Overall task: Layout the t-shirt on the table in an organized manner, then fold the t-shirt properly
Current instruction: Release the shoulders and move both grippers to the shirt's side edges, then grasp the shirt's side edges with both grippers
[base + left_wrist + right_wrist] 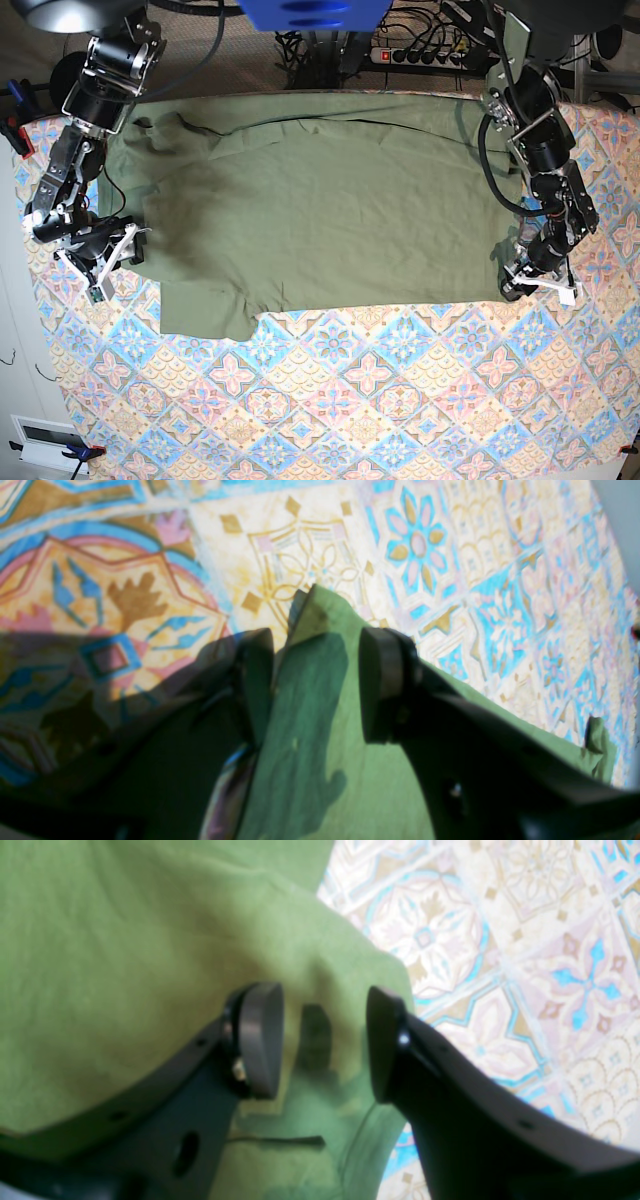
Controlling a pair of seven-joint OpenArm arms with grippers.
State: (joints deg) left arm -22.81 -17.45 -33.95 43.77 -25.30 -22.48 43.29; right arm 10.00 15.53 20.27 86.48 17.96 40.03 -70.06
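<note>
You're mid-layout: t-shirt (320,205) nearly flat on table (400,400). Left gripper (315,680) & right gripper (325,1045) both spread over edges, gripping nothing. Next: pinch, tug smooth.

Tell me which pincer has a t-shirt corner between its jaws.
The left pincer: a pointed corner of the t-shirt lies between its jaws; the right pincer straddles flat fabric.
</note>
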